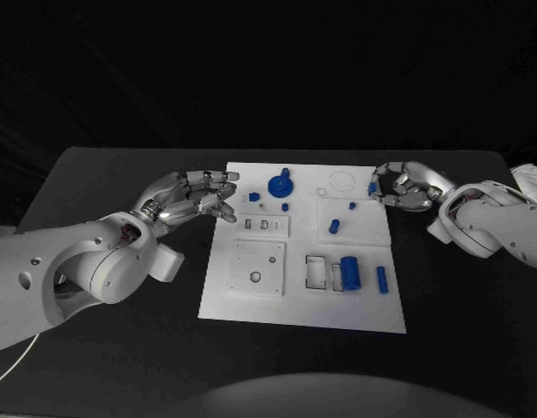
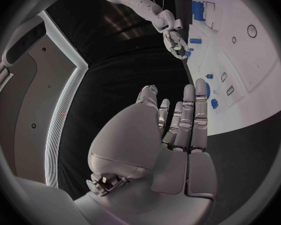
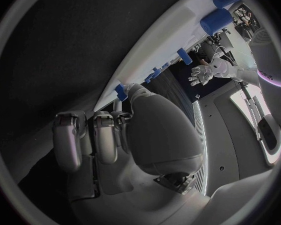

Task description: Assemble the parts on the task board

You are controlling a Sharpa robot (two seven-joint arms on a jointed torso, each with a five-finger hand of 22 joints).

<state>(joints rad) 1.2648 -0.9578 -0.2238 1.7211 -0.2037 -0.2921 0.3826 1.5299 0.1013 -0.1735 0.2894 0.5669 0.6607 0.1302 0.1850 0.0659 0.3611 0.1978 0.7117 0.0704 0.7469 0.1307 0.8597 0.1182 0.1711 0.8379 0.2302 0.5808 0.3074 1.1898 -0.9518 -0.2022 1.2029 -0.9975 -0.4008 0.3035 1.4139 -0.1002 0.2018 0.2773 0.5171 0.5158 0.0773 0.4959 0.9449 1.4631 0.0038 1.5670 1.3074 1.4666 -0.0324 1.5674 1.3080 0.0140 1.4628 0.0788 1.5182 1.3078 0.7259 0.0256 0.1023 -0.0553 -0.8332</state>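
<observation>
Black table (image 1: 117, 174) bearing white task board (image 1: 305, 309). Left hand (image 1: 199, 196) at board's left edge, spread, empty; right hand (image 1: 400, 185) at right edge, pinching small blue part (image 1: 373, 186): likely light, rigid, slippery; best gripped by its sides.

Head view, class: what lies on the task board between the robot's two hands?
Between the left hand and right hand, the head view shows the blue gear and bare task board.
</observation>
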